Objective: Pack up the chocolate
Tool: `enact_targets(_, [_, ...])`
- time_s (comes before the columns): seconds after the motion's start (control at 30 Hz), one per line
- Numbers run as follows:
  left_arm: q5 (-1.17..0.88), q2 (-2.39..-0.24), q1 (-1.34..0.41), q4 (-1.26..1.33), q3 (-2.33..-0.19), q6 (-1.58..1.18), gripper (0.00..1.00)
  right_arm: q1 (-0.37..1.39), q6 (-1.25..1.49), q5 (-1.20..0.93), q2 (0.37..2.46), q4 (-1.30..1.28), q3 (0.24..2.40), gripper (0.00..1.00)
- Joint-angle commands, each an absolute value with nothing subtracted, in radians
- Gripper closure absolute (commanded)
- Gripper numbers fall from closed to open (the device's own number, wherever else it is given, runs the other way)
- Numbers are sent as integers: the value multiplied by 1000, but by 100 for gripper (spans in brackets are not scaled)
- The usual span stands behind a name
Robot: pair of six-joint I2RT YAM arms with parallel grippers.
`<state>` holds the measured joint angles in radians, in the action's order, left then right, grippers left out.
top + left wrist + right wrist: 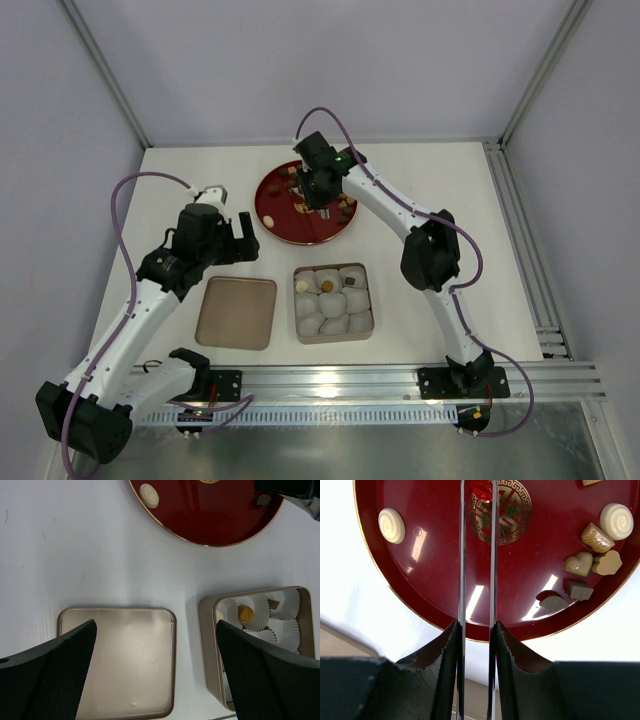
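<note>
While the right claw [477, 490] hung over the red plate [440, 565], fingers [445, 680] a sliver apart, its grip impossible to tell, the chocolate [592, 562] lay on that plate to its right. The left claw [155, 625] gaped wide above lid [135, 655] and tin [204, 645].

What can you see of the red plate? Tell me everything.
The red plate is round, glossy and dark red, with a thin gold rim and a gold emblem at its centre. It lies flat on the white table, beyond the square tin. Loose chocolates lie on it, mostly near the rim. The right gripper hangs over its middle; contact cannot be judged.
</note>
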<state>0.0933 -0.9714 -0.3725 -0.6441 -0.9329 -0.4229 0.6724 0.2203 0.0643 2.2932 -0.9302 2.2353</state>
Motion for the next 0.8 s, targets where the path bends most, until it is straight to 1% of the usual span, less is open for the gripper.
enact_targets(0.0, [94, -968, -368, -632, -956, -428, 0, 676, 225, 97, 2198, -916, 2281, 69])
enact_targets(0.27, [97, -966, -368, -632, -957, -428, 0, 676, 218, 115, 2163, -923, 2272, 69])
enact_targets(0.53, [100, -966, -368, -630, -957, -428, 0, 676, 215, 114, 2080, -922, 2209, 69])
enact_targets(0.63, [101, -969, -368, -632, -957, -426, 0, 680, 219, 98, 2016, -916, 2149, 70])
enact_targets(0.73, [103, -971, -368, -634, -956, -428, 0, 689, 218, 90, 1950, -908, 2053, 70])
enact_targets(0.77, [104, -969, -370, -634, -957, -426, 0, 692, 219, 94, 1897, -896, 1990, 70])
